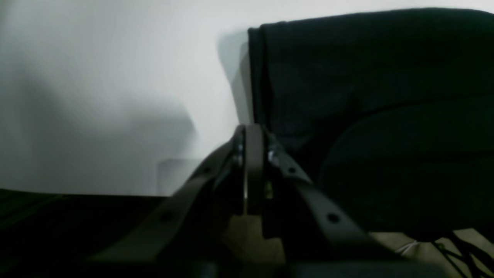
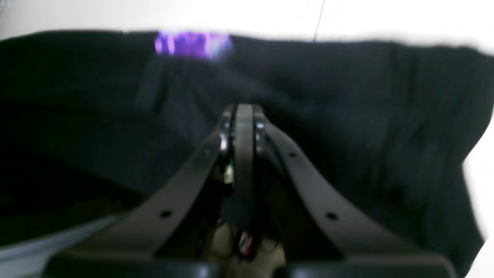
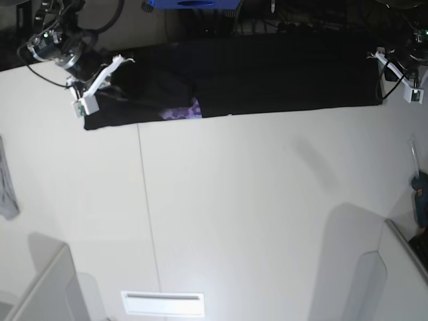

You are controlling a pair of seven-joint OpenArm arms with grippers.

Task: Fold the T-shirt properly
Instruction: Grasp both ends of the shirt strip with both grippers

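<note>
Currently the T-shirt (image 3: 267, 73) lies as a long black band along the far edge of the white table (image 3: 221, 214), stretched between my two arms. A patch of purple print (image 3: 182, 112) shows at its near edge, toward my right side.

Right gripper (image 2: 244, 110): fingers pressed together. The wrist view shows the tips over dark cloth, but blur prevents confirming whether fabric is pinched between them. In the base view this arm reaches in from the far corner, wrist angled down onto the garment's end.

Left gripper (image 1: 252, 129): fingers also pressed together. The tips sit just beside the folded edge of the shirt, over bare table; I cannot tell whether any cloth is caught. This arm is posed at the opposite end, wrist raised.

Judgement: holding one gripper at each end keeps the band taut and straight, which suits a clean lengthwise fold. The shirt appears partly folded, with further folding remaining.
</note>
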